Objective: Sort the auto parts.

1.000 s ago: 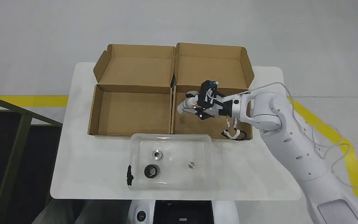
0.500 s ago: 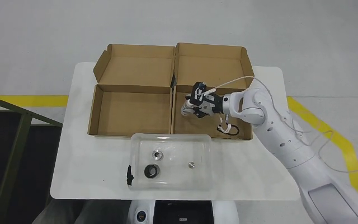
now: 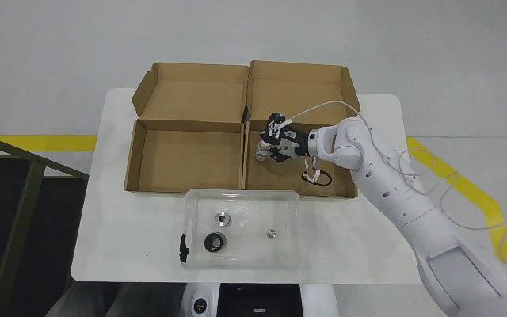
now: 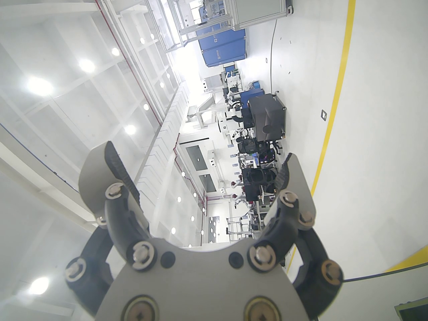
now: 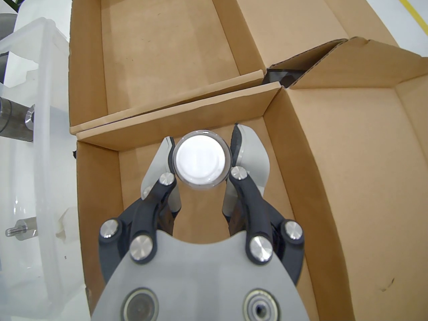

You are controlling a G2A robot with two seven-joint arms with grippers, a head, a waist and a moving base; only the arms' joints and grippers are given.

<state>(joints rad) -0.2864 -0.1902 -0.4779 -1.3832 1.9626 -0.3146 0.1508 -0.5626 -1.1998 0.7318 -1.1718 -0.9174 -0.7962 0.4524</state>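
Your right gripper [image 5: 203, 143] is clamped on the sides of a round white-faced part [image 5: 200, 165] at frame centre (likely rigid, light, slick-rimmed), so grip square across the rim

Bright light (glaring ceiling lamps [image 4: 39, 85])

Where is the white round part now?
The white part is held in the right gripper, over the right box's floor, beside its wall next to the left box.

Bare floor of right box [image 5: 200, 215] beneath right gripper [image 5: 202, 146]; dividing wall [image 5: 174, 123] just ahead.
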